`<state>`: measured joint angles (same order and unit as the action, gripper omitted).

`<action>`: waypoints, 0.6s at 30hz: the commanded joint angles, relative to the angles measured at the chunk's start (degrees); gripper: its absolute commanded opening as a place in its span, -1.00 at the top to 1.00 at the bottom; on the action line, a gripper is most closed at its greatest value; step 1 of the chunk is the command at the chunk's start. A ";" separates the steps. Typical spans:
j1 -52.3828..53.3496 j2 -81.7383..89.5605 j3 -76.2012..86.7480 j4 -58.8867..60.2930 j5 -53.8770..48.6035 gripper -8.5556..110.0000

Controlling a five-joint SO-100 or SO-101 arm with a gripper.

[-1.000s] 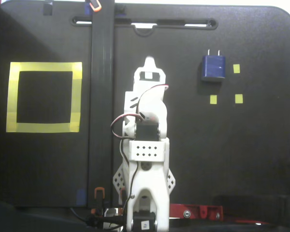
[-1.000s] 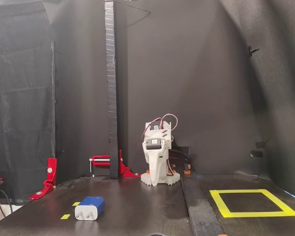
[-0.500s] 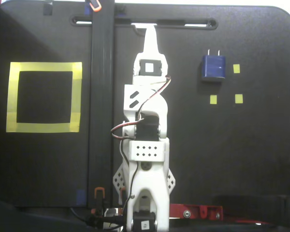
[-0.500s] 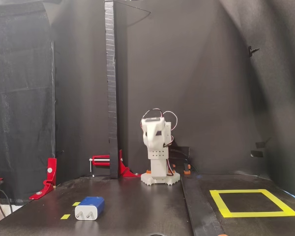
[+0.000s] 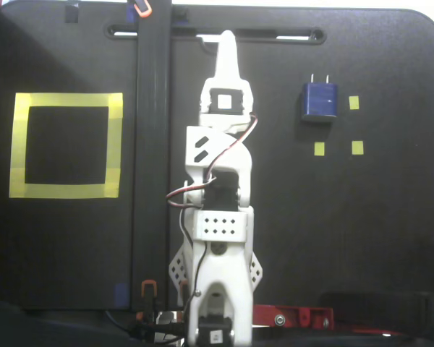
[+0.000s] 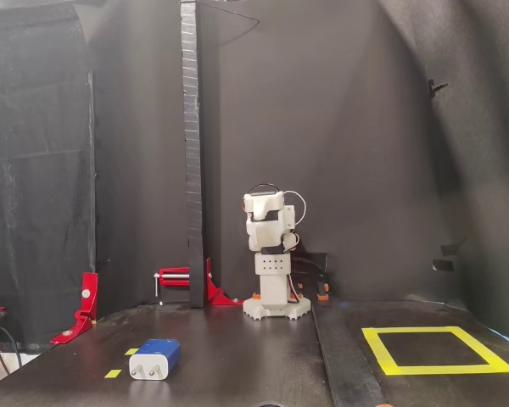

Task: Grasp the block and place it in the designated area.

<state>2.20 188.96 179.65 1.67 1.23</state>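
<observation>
The block (image 5: 318,100) is a dark blue plug adapter lying flat at the upper right of the black board, prongs pointing to the far edge. From the front the block (image 6: 154,358) sits low at the left, prongs facing the camera. The designated area (image 5: 65,191) is a wide yellow tape square at the left of the overhead picture, and in the front picture the designated area (image 6: 437,369) lies at the right. My white gripper (image 5: 226,40) is a narrow shut point in the board's middle, holding nothing, well left of the block. Seen head-on, the gripper (image 6: 264,222) is raised above the arm's base.
A tall black post (image 6: 190,153) stands just left of the arm and a separate dark strip crosses the board between arm and tape square. Three tiny yellow tape squares (image 5: 319,149) lie around the block. Red clamps (image 6: 85,303) stand at the left edge.
The arm has unfolded: the gripper tip moved toward the board's far edge in the overhead picture, and the wrist rose in the front one. The block has not moved.
</observation>
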 commanded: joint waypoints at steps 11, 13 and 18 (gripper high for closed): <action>20.39 -1.93 0.35 -1.49 -0.79 0.86; 23.64 -2.02 0.35 -1.32 -0.79 0.86; 29.97 -2.02 0.35 -1.76 -0.79 0.86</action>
<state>29.71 186.94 179.65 0.97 0.88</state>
